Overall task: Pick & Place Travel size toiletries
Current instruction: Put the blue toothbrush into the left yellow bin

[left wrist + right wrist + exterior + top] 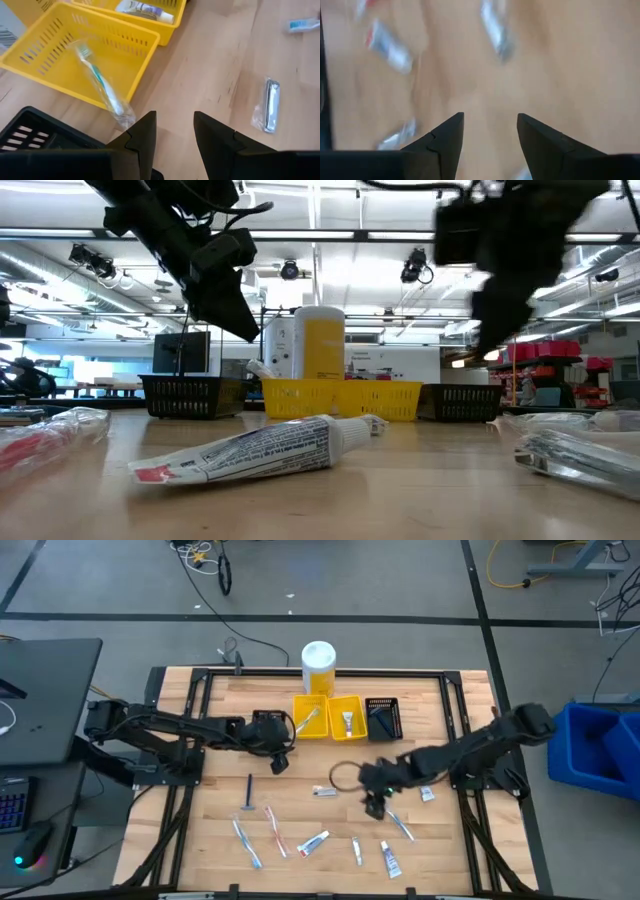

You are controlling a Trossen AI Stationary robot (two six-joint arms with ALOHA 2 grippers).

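Travel size toiletries lie scattered on the near half of the wooden table: a dark razor (249, 792), toothbrushes (245, 842) (275, 830), white toothpaste tubes (313, 842) (390, 860) and a wrapped toothbrush (400, 825). Another wrapped toothbrush (100, 85) lies in a yellow bin (35, 60), its end over the rim. A silvery wrapped piece (270, 105) lies on the wood. My left gripper (175, 130) hangs open above the table beside that bin, holding nothing. My right gripper (490, 130) hangs open over the scattered items (375, 802), also holding nothing.
At the far middle stand two yellow bins (311, 716) (347, 717), a black bin (383, 718) and another black one (30, 135) by my left gripper. A tall white-and-yellow container (318, 667) stands behind them. A dark cable loop (345, 776) hangs from my right arm's wrist.
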